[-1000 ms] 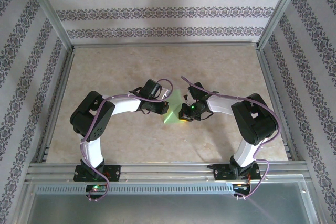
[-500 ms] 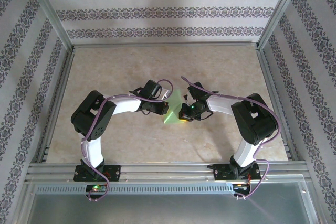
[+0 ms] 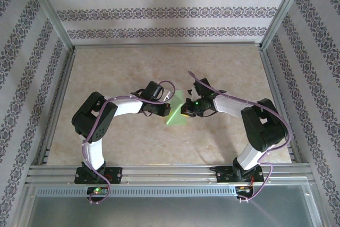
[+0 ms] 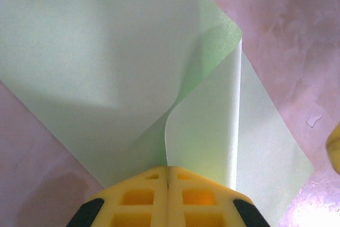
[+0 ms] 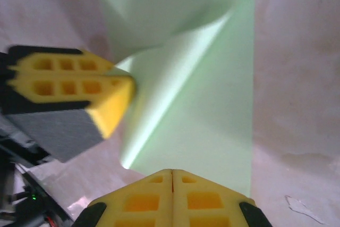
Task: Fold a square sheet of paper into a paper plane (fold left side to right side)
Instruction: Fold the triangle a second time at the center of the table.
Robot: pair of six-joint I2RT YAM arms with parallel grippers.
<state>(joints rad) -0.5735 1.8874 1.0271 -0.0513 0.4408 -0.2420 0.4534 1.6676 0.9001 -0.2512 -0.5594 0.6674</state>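
Note:
The square sheet of paper (image 3: 176, 115), light green, lies mid-table between both grippers, partly folded over itself. In the left wrist view the sheet (image 4: 106, 51) has one flap curling up into the closed yellow fingers of my left gripper (image 4: 168, 169), which is shut on that flap's edge. In the top view my left gripper (image 3: 167, 111) is at the paper's left side and my right gripper (image 3: 184, 111) at its right side. My right gripper (image 5: 172, 173) is shut, its tips over the near edge of the paper (image 5: 212, 104); whether it pinches the paper is unclear. The left fingers (image 5: 101, 91) look blurred there.
The beige marbled table (image 3: 122, 67) is boxed in by aluminium rails (image 3: 159, 171) and patterned walls. A small white scrap (image 5: 303, 208) lies on the table near the paper's right side. A yellow finger of the right gripper (image 4: 334, 142) pokes in past the paper's right corner.
My right gripper has moved up the table at the paper's right side, its arm stretching out. The left gripper has stayed put, still holding the flap.

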